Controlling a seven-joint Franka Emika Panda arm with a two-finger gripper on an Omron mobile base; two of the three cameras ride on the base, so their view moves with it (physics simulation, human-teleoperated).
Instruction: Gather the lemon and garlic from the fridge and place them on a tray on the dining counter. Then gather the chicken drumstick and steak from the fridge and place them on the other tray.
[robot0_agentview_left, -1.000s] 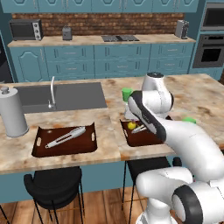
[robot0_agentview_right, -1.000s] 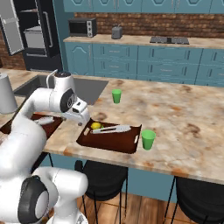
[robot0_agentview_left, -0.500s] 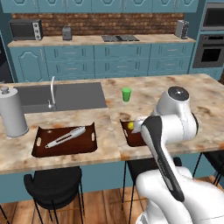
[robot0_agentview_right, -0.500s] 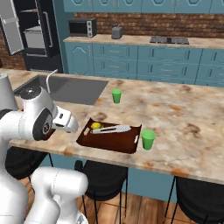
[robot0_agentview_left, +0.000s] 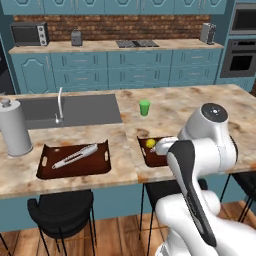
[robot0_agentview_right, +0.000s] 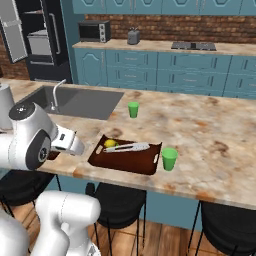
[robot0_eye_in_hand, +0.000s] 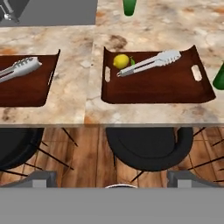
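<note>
The yellow lemon lies at the left end of a dark brown tray on the dining counter, beside steel tongs. A second tray with tongs sits to its left. My gripper hangs open and empty, back off the counter's near edge, facing the lemon's tray. The fridge stands at the far left with its door swung open. The garlic, chicken drumstick and steak are out of view.
Green cups stand behind and right of the lemon's tray. A paper towel roll and the sink lie to the left. Black stools stand under the counter's edge.
The arm has swung back from the lemon's tray to beyond the counter's near edge. The lemon has stayed on the tray. The jaws have stayed open.
</note>
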